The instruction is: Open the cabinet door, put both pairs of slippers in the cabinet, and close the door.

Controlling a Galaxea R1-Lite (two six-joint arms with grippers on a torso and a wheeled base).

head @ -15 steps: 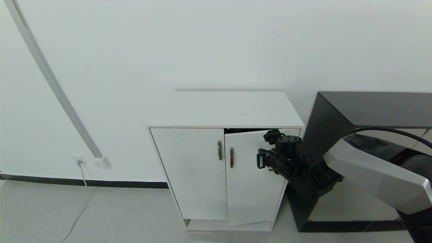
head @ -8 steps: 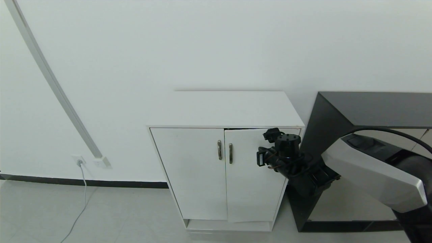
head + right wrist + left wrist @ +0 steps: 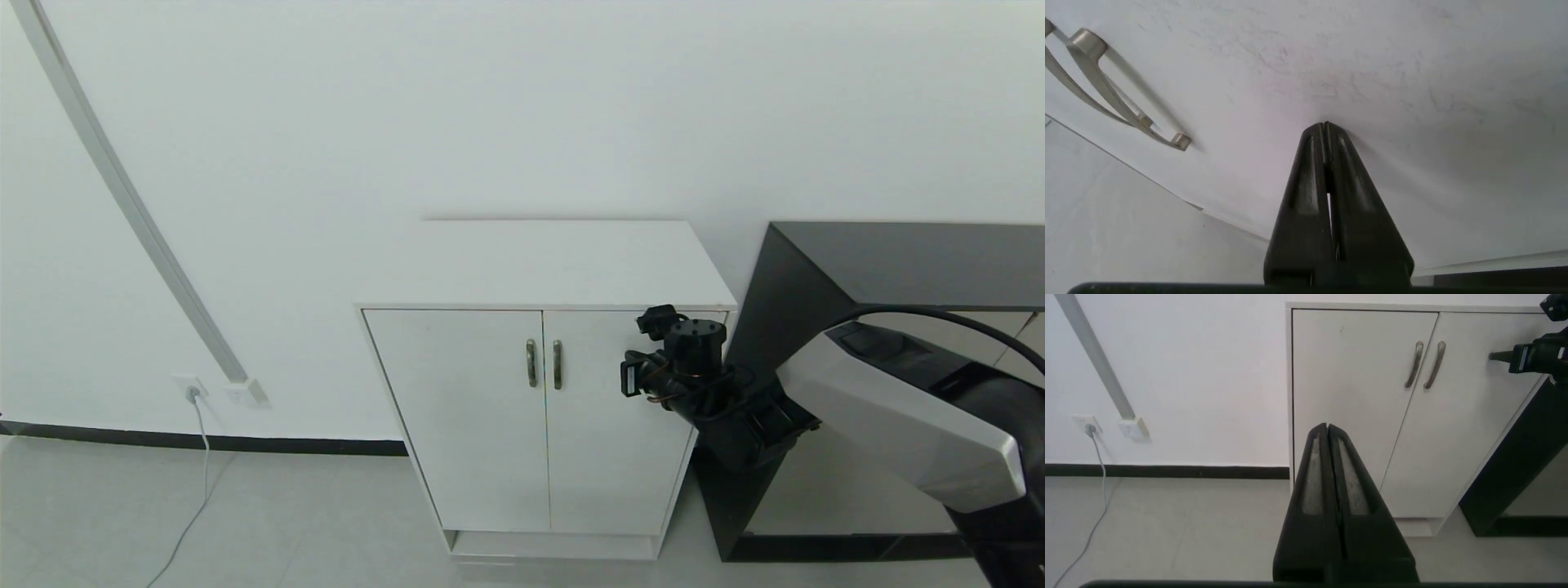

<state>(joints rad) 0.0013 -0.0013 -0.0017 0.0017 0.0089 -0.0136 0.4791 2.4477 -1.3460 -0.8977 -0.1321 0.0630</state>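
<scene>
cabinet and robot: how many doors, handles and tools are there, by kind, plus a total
doors: 2 (left door, right door, both closed)
handles: 2 (left handle, right handle)
tools: 2 (left tool, right tool against the right door, both shut)
total: 6

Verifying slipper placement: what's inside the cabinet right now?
Nothing inside the cabinet shows: left door and right door are shut, covering the interior. Whether slippers are in there cannot be told. The shut right gripper meets the right door.
</scene>
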